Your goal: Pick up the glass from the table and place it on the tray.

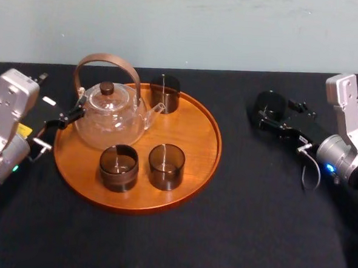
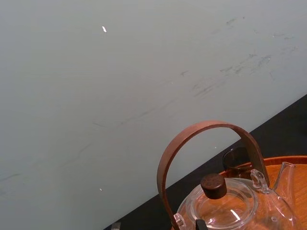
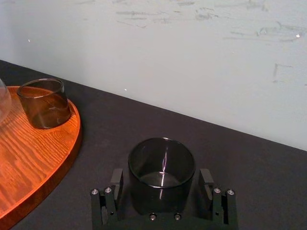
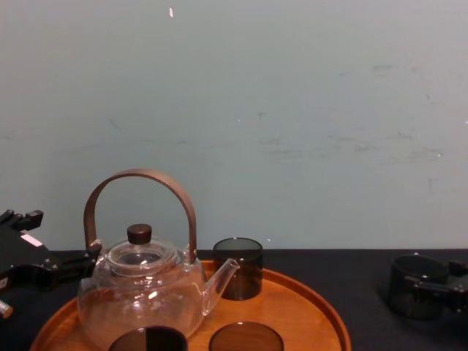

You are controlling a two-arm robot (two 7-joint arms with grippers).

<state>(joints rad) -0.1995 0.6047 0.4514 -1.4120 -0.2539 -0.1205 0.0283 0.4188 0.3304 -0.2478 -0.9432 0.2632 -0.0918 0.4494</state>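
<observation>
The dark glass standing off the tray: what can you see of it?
The glass is a short, straight-sided cylinder of smoky, see-through dark material, empty and open at the top. It stands upright on the black table, to the right of the wooden tray and apart from it. The right gripper is open around it, one finger on each side, with a slim gap showing at both.

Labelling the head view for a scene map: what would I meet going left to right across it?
Left gripper → teapot → glass on the table, standing between the open fingers of the right gripper.
</observation>
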